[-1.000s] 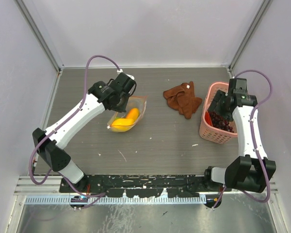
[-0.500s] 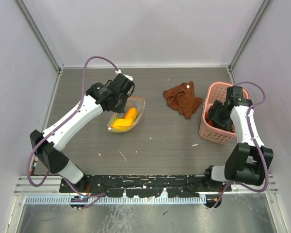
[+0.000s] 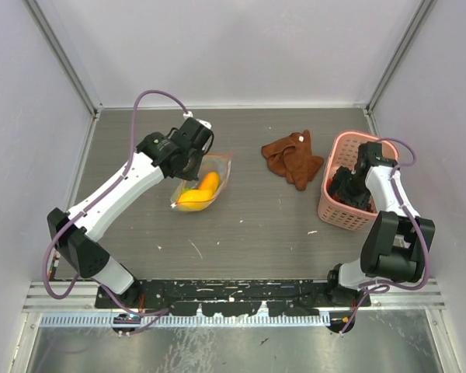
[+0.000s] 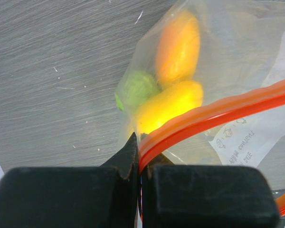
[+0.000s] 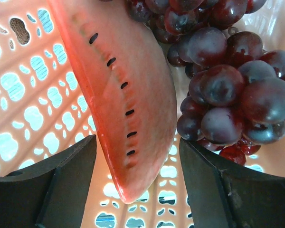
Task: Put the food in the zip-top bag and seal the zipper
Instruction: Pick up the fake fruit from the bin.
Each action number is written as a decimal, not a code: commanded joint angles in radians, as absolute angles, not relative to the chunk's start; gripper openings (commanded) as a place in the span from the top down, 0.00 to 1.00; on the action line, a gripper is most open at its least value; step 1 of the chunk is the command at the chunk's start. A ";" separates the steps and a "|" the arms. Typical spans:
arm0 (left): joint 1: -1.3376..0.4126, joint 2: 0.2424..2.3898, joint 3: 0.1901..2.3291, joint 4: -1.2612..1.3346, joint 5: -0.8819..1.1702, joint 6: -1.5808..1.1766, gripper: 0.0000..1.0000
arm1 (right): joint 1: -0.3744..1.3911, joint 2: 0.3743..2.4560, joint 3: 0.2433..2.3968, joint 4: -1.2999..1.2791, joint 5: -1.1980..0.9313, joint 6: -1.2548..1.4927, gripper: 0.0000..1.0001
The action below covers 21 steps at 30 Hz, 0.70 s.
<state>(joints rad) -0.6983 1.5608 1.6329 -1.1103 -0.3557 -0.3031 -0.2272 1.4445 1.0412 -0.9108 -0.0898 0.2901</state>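
A clear, crinkly bag on the grey worktop holds a bumpy green ball and smooth yellow-orange fruit. The left claw pinches the bag's orange-red zipper, probably to hold the mouth up. Well right of the bag, the right claw hangs spread astride a glossy red slice beside purple grapes in a pink lattice basket, likely to grasp it.

The zip-top bag is clear, its zipper orange-red. The bumpy ball is lime-green, the fruit yellow-orange. The slice is red-pink with a row of dark seed dashes; the grape bunch is glossy dark purple. The lattice basket is pink, the cloth brown, the desk grey with wood grain.
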 commanded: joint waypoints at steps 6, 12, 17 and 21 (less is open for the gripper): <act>-0.681 1.517 1.633 -1.073 -0.353 -0.301 1.00 | -0.231 1.495 0.978 -0.822 -0.150 0.322 0.25; -0.675 1.516 1.631 -1.071 -0.346 -0.303 1.00 | -0.230 1.532 0.936 -0.763 -0.152 0.334 0.28; -0.669 1.514 1.629 -1.069 -0.344 -0.304 1.00 | -0.230 1.555 0.899 -0.723 -0.161 0.334 0.32; -0.667 1.515 1.629 -1.068 -0.334 -0.305 1.00 | -0.230 1.554 0.889 -0.709 -0.158 0.336 0.42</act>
<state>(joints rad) -0.6750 1.5585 1.6295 -1.1034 -0.3420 -0.3031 -0.2329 1.5272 0.9237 -0.7319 -0.1516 0.3286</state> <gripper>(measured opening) 0.004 0.661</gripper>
